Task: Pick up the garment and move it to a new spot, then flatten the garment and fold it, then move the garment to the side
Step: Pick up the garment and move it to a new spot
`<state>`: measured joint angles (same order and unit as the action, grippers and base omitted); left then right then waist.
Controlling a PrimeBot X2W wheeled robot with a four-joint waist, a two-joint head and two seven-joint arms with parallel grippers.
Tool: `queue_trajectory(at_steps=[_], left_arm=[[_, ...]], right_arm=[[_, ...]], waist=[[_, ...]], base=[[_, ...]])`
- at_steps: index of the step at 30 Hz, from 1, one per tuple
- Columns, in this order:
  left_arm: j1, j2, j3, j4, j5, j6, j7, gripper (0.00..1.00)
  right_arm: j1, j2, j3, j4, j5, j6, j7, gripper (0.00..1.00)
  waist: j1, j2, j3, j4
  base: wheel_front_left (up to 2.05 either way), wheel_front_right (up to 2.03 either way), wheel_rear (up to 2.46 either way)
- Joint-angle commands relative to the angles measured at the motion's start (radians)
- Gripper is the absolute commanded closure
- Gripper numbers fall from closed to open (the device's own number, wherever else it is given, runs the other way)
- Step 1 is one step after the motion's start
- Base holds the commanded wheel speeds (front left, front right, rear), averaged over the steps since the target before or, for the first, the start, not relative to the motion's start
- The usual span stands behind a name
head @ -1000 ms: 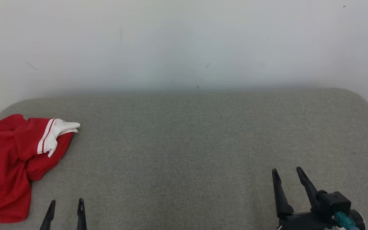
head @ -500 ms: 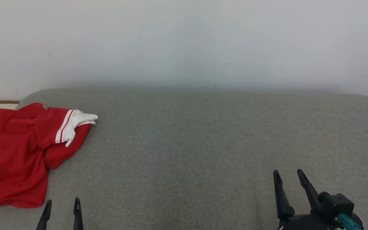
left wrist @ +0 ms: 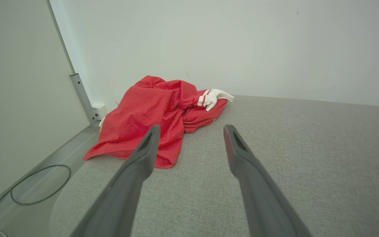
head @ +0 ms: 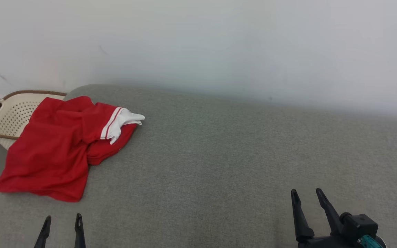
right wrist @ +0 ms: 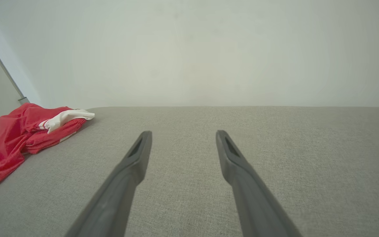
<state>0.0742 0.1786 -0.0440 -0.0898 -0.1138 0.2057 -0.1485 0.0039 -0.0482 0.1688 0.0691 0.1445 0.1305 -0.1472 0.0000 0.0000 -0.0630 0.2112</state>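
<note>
The garment is a red top with a white, red-striped cuff, lying crumpled at the far left end of the grey cushioned surface; part of it drapes over the surface's left edge. It also appears in the left wrist view as the garment, and at the left of the right wrist view as the garment. My left gripper stands open near the front edge, just short of the garment, holding nothing. My right gripper is open at the lower right, far from the cloth, with nothing between its fingers.
A cream perforated basket with a brown rim sits beyond the surface's left end, partly under the garment. A white wall runs behind. In the left wrist view a cable loops on the floor by a side panel.
The head camera has turned left, so the garment and the basket have come further into the picture. Both grippers hold the same open stance.
</note>
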Motion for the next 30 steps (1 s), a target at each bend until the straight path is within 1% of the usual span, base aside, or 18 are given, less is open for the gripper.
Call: queue_trajectory(at_steps=[1, 6, 17, 23, 30], left_arm=[[0.008, 0.007, 0.002, -0.005, 0.002, 0.005, 0.002, 0.00], [0.015, 0.012, 0.007, -0.012, 0.010, 0.017, 0.010, 0.00], [0.022, 0.025, 0.006, -0.025, -0.006, 0.017, 0.023, 0.00], [0.028, 0.028, 0.009, -0.028, -0.011, 0.023, 0.024, 0.00], [0.029, 0.029, 0.013, -0.031, -0.020, 0.027, 0.020, 0.00]], right_arm=[[0.002, -0.004, 0.003, 0.003, 0.006, 0.000, -0.005, 0.00], [-0.001, -0.004, 0.016, 0.016, 0.012, 0.000, -0.012, 0.00], [-0.006, -0.004, 0.038, 0.034, 0.025, 0.000, -0.029, 0.00], [-0.010, -0.004, 0.044, 0.042, 0.031, 0.000, -0.037, 0.00], [-0.012, -0.004, 0.053, 0.046, 0.033, 0.000, -0.037, 0.00]], waist=[[0.0000, 0.0000, -0.012, 0.045], [0.0000, 0.0000, -0.016, 0.087], [0.0000, 0.0000, -0.021, 0.165], [0.0000, 0.0000, -0.025, 0.185], [0.0000, 0.0000, -0.025, 0.182]], base=[[0.00, 0.00, 0.00], [0.00, 0.00, 0.00], [0.00, 0.00, 0.00], [0.00, 0.00, 0.00], [0.00, 0.00, 0.00]])
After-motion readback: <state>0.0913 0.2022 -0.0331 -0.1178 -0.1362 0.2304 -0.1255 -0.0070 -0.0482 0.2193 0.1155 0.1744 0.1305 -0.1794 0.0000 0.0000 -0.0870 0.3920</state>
